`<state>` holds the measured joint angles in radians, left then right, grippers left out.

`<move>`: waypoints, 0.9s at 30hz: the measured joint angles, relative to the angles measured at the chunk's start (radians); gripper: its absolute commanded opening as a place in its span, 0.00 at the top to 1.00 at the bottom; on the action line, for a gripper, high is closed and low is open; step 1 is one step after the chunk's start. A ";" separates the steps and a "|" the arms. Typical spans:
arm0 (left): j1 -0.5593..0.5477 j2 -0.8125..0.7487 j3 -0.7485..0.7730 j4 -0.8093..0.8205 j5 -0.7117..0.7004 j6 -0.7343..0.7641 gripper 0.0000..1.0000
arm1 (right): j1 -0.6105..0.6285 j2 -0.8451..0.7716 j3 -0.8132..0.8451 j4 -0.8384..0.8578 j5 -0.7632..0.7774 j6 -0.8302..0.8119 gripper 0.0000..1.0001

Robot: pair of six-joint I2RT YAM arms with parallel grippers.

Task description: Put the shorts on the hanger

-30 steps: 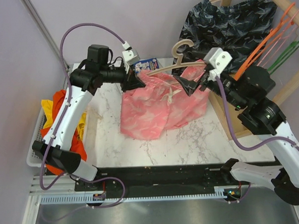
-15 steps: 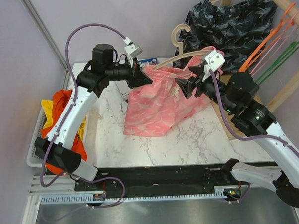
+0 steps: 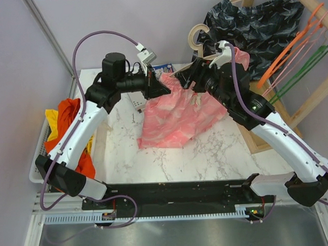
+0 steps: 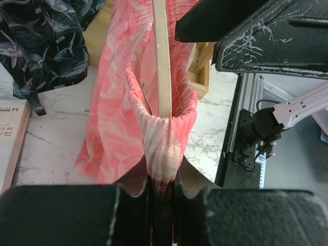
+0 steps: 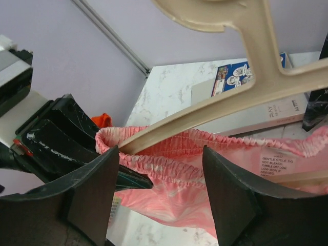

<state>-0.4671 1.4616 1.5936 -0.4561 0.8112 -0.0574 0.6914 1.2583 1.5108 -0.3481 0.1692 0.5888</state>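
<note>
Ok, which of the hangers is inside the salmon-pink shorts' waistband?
The pale beige curved-shoulder hanger, raised mid-scene; the bright orange hanger and thin green hanger hang bare at far right.

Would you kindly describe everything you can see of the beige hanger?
The hanger is pale beige and smooth, like plastic or painted wood, with a curved hook and sloping shoulders. It is up in the air, one shoulder inside the elastic waist of the pink shorts, whose waistband the left gripper pinches in its jaws.

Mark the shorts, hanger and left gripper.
the shorts (image 3: 174,114): top view, hanging fabric panel.
the hanger (image 5: 271,77): right wrist view, neck-arm junction.
left gripper (image 4: 162,187): left wrist view, between fingertips, on pinched waistband.
</note>
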 measured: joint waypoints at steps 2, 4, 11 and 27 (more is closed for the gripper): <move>0.000 -0.002 0.000 0.011 -0.002 -0.010 0.98 | 0.002 -0.001 0.000 0.000 0.030 0.044 0.26; 0.000 -0.003 -0.001 0.023 -0.003 -0.018 0.98 | 0.003 0.000 0.000 -0.002 0.053 0.098 0.28; -0.015 -0.007 -0.019 0.055 -0.018 -0.037 0.98 | 0.003 0.003 -0.045 0.049 0.099 0.272 0.31; -0.068 0.003 -0.022 0.095 -0.061 -0.058 0.75 | -0.008 0.067 -0.038 0.148 0.106 0.522 1.00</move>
<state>-0.5346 1.4647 1.5715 -0.3614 0.7506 -0.1158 0.6834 1.3251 1.4727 -0.2005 0.2756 1.1110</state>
